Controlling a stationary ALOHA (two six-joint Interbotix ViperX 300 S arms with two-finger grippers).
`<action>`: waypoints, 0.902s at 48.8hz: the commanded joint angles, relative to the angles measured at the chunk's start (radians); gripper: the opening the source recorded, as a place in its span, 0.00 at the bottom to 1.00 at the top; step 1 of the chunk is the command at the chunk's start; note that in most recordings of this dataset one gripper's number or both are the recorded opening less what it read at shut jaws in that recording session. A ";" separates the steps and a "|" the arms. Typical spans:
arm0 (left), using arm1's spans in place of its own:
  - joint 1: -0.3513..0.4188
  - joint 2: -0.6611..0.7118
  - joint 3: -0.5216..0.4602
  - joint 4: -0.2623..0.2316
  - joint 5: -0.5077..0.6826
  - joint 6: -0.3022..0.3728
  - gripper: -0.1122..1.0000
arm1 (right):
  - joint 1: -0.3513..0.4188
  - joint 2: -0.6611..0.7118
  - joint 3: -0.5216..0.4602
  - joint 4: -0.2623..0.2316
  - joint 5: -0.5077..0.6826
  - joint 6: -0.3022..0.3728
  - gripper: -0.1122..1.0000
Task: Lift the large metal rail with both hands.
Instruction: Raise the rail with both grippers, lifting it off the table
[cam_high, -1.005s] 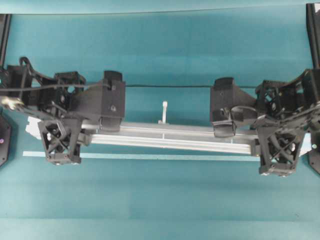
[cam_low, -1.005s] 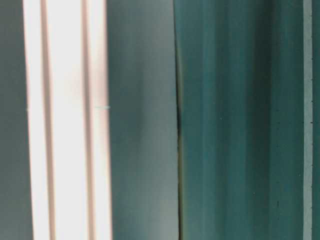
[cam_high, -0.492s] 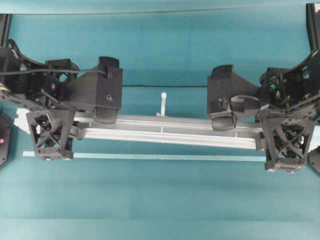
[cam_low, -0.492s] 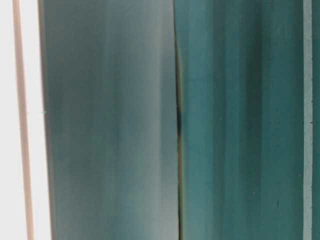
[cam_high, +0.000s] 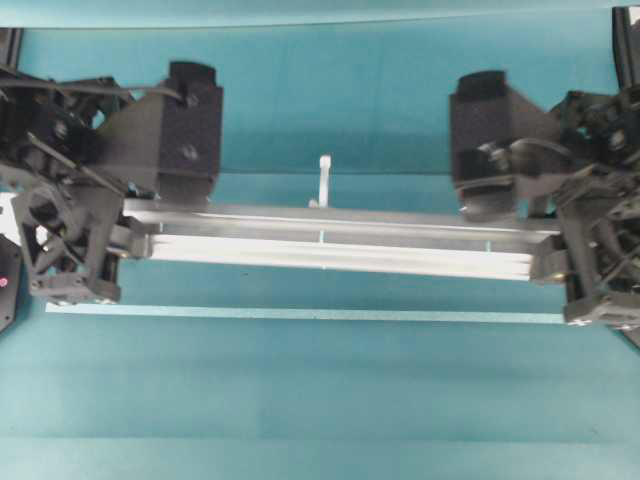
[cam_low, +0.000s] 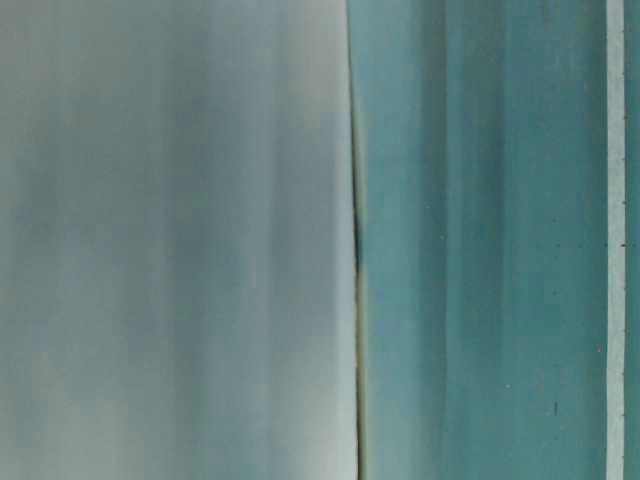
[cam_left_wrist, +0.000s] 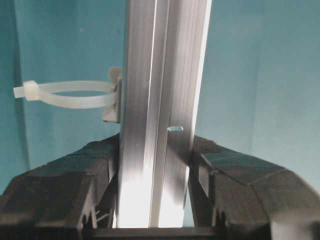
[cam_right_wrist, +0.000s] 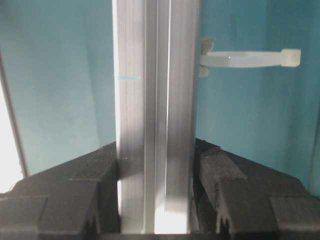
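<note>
Rail: the large metal rail (cam_high: 340, 243), silver-grey with lengthwise grooves, spans the overhead view from side to side over the teal table (cam_high: 320, 400); it appears clear of the surface, though no view shows the gap outright.
Attachment: a white looped tie (cam_high: 323, 180) stands off the rail's far edge near mid-length; the wrist views show it as a closed loop on a small mount.
Left end: the left gripper (cam_left_wrist: 152, 200) has its black pads (cam_left_wrist: 85, 175) pressed against both sides of the rail, jaws part-way closed to the rail's width.
Right end: the right gripper (cam_right_wrist: 155, 195) grips likewise, pads (cam_right_wrist: 225, 175) tight on either flank, rail running straight out from between them.
Level: the rail dips slightly towards the right end in the overhead view.
Tape strip: a thin pale tape strip (cam_high: 300, 314) lies flat on the table, just nearside of the rail and apart from it.
Table-level view: blurred bands of grey and teal, with a dark edge line down the middle and the pale tape strip sharp at the right.
Step in hand: judged to be the lift itself, both ends secured.
Next move calls for: both arms rising together at one rate, so neither end twists in its pads.
Risk: uneven rise could lever the rail out of one grip.
</note>
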 joint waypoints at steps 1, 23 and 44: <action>0.006 -0.003 -0.086 0.005 -0.023 -0.015 0.42 | -0.005 0.006 -0.046 0.006 -0.021 0.002 0.45; 0.008 0.000 -0.107 0.003 -0.014 -0.015 0.42 | -0.012 0.005 -0.041 0.015 -0.018 0.015 0.45; 0.038 -0.043 0.080 0.005 -0.031 0.000 0.42 | -0.064 -0.011 0.161 -0.002 -0.043 -0.005 0.45</action>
